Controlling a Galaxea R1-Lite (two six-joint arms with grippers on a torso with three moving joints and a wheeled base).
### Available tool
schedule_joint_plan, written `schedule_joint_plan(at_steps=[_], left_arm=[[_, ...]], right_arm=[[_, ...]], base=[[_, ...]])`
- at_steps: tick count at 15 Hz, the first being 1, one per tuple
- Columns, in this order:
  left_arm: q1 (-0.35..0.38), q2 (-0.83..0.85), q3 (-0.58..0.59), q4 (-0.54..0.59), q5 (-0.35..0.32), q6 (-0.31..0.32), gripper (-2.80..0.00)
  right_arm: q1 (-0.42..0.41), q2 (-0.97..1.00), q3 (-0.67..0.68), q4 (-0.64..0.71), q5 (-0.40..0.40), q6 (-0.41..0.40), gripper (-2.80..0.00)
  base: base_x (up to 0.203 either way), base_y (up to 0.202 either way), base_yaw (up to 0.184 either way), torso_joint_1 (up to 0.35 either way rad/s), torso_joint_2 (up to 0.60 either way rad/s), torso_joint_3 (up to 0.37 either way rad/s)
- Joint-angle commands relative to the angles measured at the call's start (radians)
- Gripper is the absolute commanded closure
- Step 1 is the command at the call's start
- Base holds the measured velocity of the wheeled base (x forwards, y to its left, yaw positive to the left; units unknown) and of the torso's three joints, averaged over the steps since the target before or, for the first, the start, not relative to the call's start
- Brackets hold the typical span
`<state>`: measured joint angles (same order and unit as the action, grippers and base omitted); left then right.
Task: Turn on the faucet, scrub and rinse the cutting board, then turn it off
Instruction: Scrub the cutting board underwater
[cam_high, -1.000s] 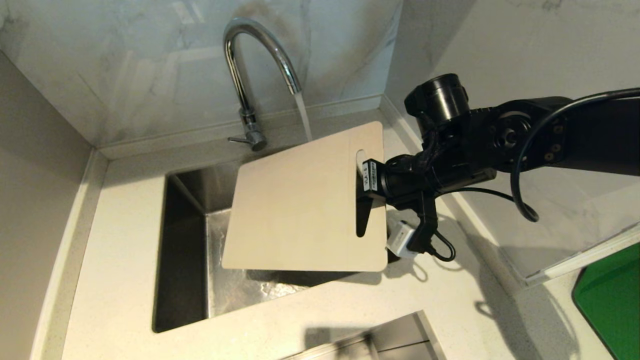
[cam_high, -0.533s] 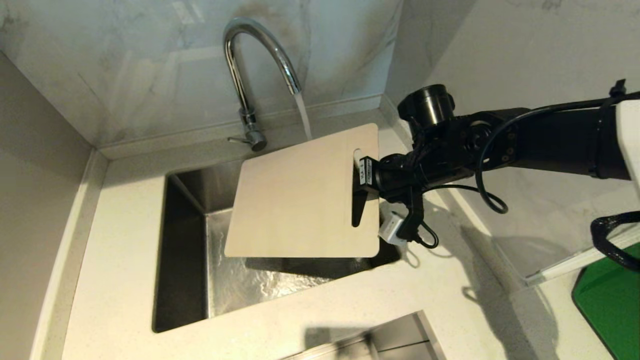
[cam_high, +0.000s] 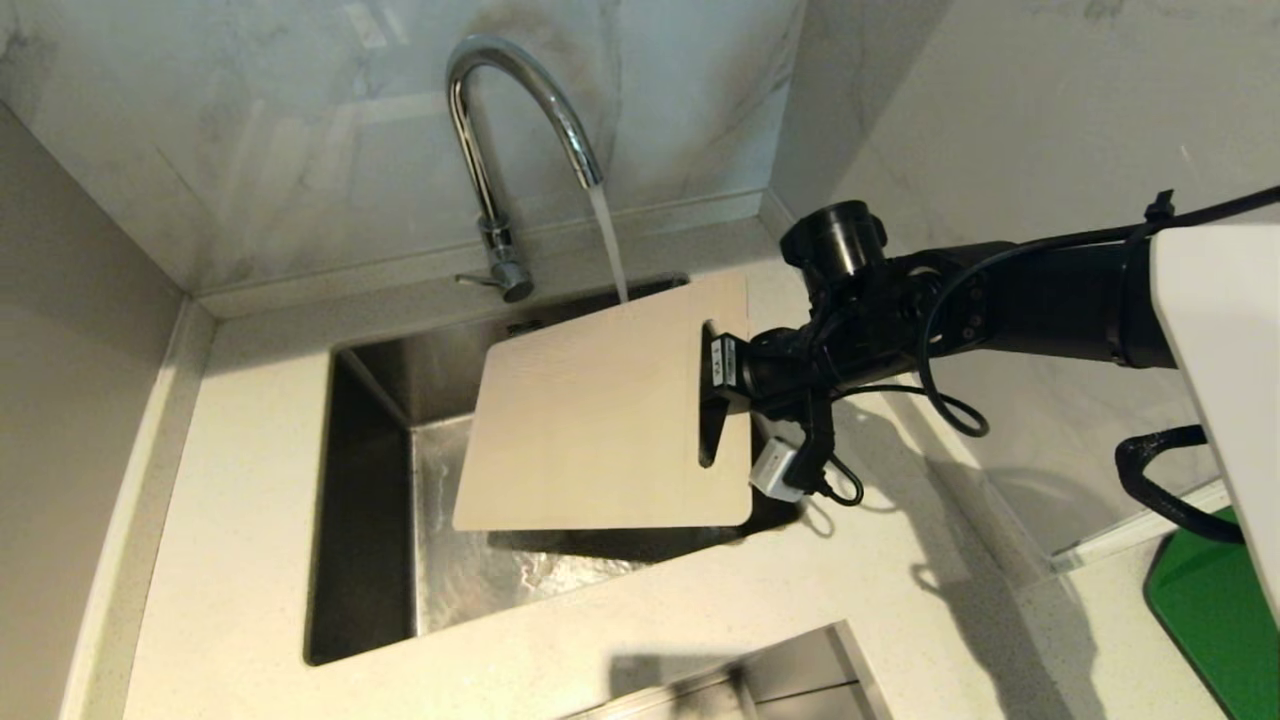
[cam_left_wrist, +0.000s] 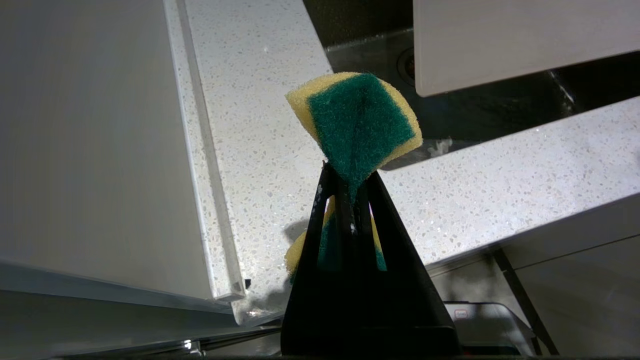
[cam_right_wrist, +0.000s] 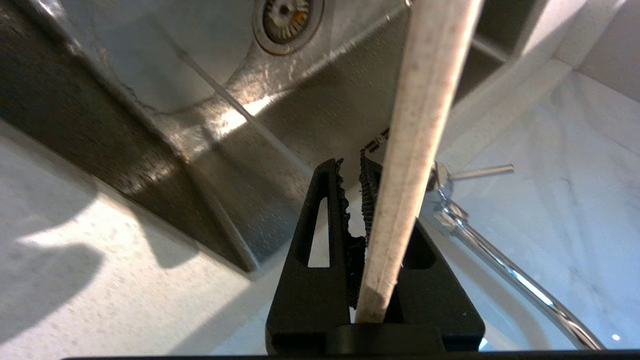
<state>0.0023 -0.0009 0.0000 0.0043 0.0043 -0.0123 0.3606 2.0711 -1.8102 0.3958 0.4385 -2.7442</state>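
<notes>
Cutting board (cam_high: 600, 420) between right jaws

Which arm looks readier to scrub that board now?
Probably the left: its gripper already pinches the sponge, while the right gripper holds the cutting board over the sink.

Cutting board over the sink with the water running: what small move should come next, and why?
Probably ease the cutting board a little toward the faucet. The right hand grips it by the slot end above the sink, and the stream meets only its far edge, so the face stays largely unrinsed.
</notes>
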Motion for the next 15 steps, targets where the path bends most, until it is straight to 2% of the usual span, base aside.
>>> schedule_joint_plan(at_steps=[1, 4, 8, 9, 15], left_arm=[[0.001, 0.001, 0.003, 0.0, 0.0, 0.0, 0.0], [0.001, 0.001, 0.003, 0.0, 0.0, -0.001, 0.0], [0.001, 0.001, 0.003, 0.0, 0.0, 0.0, 0.0], [0.001, 0.001, 0.003, 0.0, 0.0, 0.0, 0.0], [0.001, 0.001, 0.003, 0.0, 0.0, 0.0, 0.0]], right_arm=[[-0.003, 0.001, -0.006, 0.025, 0.002, -0.016, 0.0], [-0.009, 0.002, -0.018, 0.089, 0.008, -0.016, 0.0], [-0.024, 0.048, -0.185, 0.229, 0.02, -0.016, 0.0], [-0.03, 0.058, -0.185, 0.255, 0.024, -0.016, 0.0], [-0.032, 0.089, -0.185, 0.261, 0.052, -0.016, 0.0]], base=[[0.0, 0.0, 0.0, 0.0, 0.0, 0.0], [0.0, 0.0, 0.0, 0.0, 0.0, 0.0], [0.0, 0.0, 0.0, 0.0, 0.0, 0.0], [0.0, 0.0, 0.0, 0.0, 0.0, 0.0], [0.0, 0.0, 0.0, 0.0, 0.0, 0.0]])
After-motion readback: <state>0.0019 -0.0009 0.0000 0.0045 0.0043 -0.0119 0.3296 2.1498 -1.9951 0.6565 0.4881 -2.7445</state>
